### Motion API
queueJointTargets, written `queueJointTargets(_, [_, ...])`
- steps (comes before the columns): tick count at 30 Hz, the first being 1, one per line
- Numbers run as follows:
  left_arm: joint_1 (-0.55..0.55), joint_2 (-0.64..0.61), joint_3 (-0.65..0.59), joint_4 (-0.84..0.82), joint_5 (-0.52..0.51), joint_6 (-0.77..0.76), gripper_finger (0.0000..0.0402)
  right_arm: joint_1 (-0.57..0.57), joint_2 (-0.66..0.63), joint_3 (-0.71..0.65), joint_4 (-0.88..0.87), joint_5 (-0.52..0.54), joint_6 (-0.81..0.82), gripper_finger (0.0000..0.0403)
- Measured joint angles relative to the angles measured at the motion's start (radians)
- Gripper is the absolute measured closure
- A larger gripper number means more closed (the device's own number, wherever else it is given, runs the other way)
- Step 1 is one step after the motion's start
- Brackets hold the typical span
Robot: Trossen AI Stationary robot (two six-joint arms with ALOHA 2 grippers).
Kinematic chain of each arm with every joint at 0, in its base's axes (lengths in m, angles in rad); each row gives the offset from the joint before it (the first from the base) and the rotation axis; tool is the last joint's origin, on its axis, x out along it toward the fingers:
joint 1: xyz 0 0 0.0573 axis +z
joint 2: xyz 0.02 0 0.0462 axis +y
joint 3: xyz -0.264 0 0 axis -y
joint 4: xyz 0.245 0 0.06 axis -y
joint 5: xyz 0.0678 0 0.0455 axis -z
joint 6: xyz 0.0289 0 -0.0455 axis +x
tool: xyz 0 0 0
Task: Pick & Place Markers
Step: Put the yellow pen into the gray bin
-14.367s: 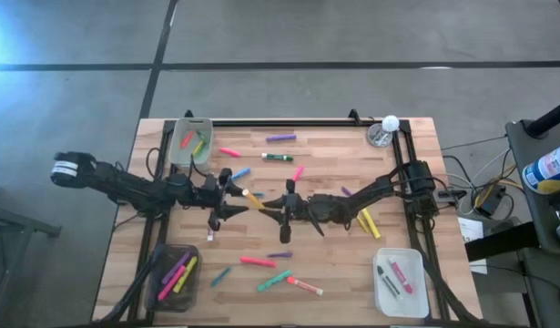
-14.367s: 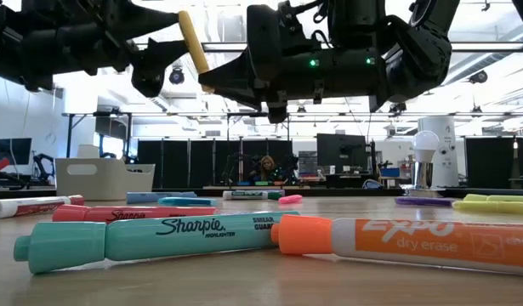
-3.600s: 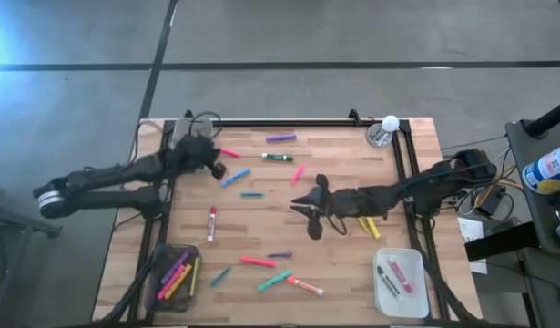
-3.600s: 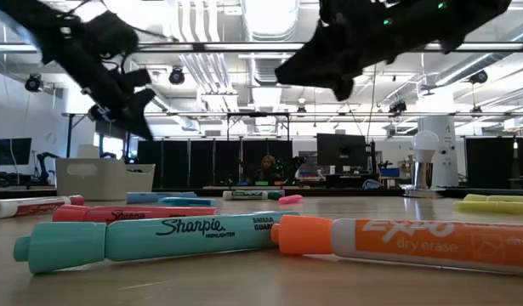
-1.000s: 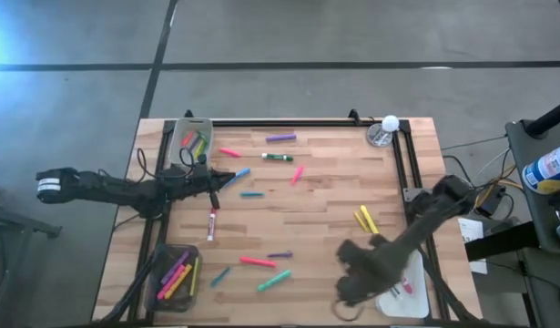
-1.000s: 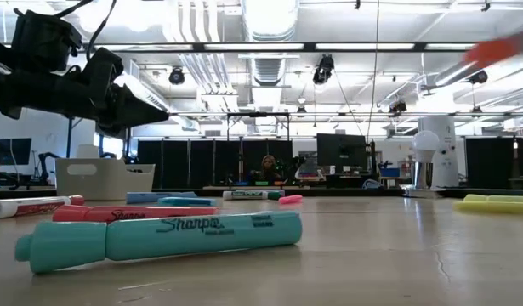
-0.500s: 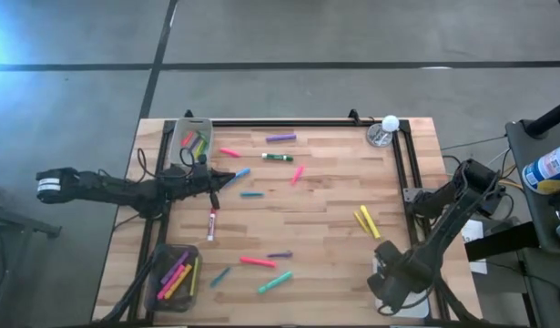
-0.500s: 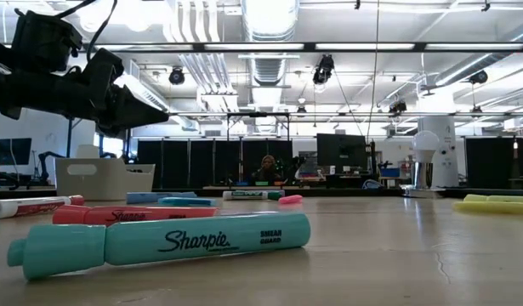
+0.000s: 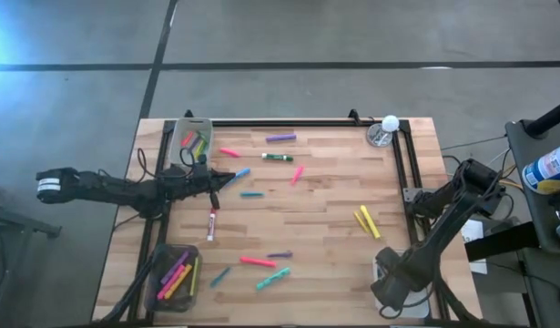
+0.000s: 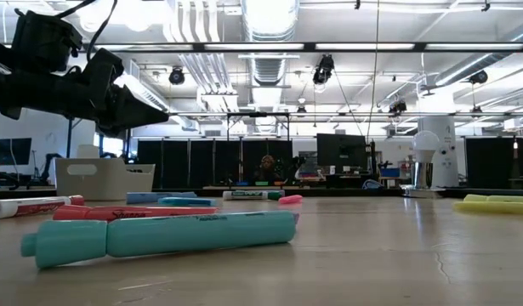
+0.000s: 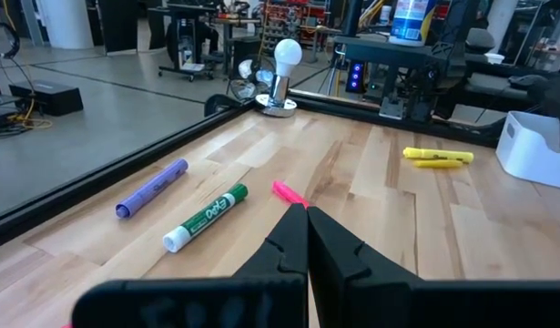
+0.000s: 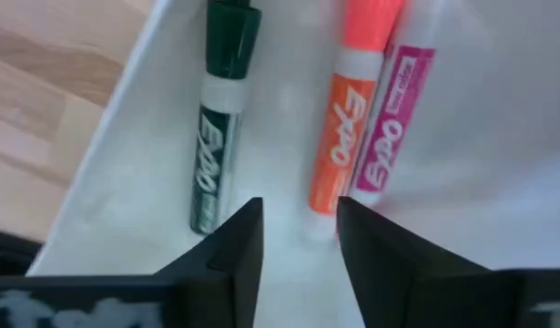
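Markers lie scattered over the wooden table (image 9: 325, 196): a purple one (image 9: 280, 138), a green-and-white one (image 9: 278, 157), a yellow pair (image 9: 366, 220), a teal one (image 9: 273, 279) and others. My right gripper (image 12: 300, 214) hangs open over the white bin (image 12: 125, 128) at the near right (image 9: 381, 271). On the bin's floor lie an orange marker (image 12: 352, 109), a pink marker (image 12: 393, 128) and a dark green marker (image 12: 220, 109); the orange one's end lies just beyond my fingertips. My left gripper (image 9: 230, 175) hovers shut above the table's left part, next to a blue marker (image 9: 239, 172).
A clear bin (image 9: 191, 141) with markers stands at the far left corner, a dark bin (image 9: 175, 273) with pink and yellow markers at the near left. A light bulb on a stand (image 9: 385, 129) is at the far right. A black frame (image 9: 289, 122) runs along the table's edges.
My right gripper has gone toward the table's right edge, from over the middle to above the white bin, carrying the orange marker, which now lies on the bin's floor. The teal marker near the front edge has rolled a little where it lies.
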Motion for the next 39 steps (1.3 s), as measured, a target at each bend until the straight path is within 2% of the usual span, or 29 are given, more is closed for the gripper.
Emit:
queueJointTargets(4, [0.0, 0.0, 0.0, -0.002, 0.0, 0.0, 0.0402, -0.001, -0.001, 0.106, -0.159, 0.01, -0.021, 0.0244])
queueJointTargets(7, [0.0, 0.0, 0.0, -0.007, 0.0, 0.0, 0.0402, 0.0, -0.003, 0.203, -0.31, 0.108, -0.057, 0.0232])
queueJointTargets(10, [0.0, 0.0, 0.0, -0.008, 0.0, 0.0, 0.0402, -0.001, -0.005, 0.291, -0.404, 0.278, -0.121, 0.0226])
queueJointTargets(15, [0.0, 0.0, 0.0, -0.018, 0.0, 0.0, 0.0402, -0.004, -0.006, 0.364, -0.402, 0.696, -0.33, 0.0226])
queueJointTargets(17, [0.0, 0.0, 0.0, -0.018, 0.0, 0.0, 0.0402, -0.027, -0.007, 0.361, -0.402, 0.769, -0.373, 0.0227])
queueJointTargets(19, [0.0, 0.0, 0.0, -0.019, 0.0, 0.0, 0.0402, -0.061, -0.011, 0.339, -0.399, 0.752, -0.408, 0.0226])
queueJointTargets(25, [0.0, 0.0, 0.0, -0.019, 0.0, 0.0, 0.0402, -0.212, -0.04, 0.224, -0.38, 0.584, -0.505, 0.0215])
queueJointTargets(28, [0.0, 0.0, 0.0, -0.02, 0.0, 0.0, 0.0402, -0.297, -0.074, 0.146, -0.344, 0.534, -0.576, 0.0206])
queueJointTargets(33, [0.0, 0.0, 0.0, -0.021, 0.0, 0.0, 0.0402, -0.433, -0.177, -0.025, -0.17, 0.467, -0.689, 0.0193])
queueJointTargets(39, [0.0, 0.0, 0.0, -0.021, 0.0, 0.0, 0.0402, -0.562, -0.285, -0.209, 0.002, 0.432, -0.74, 0.0186])
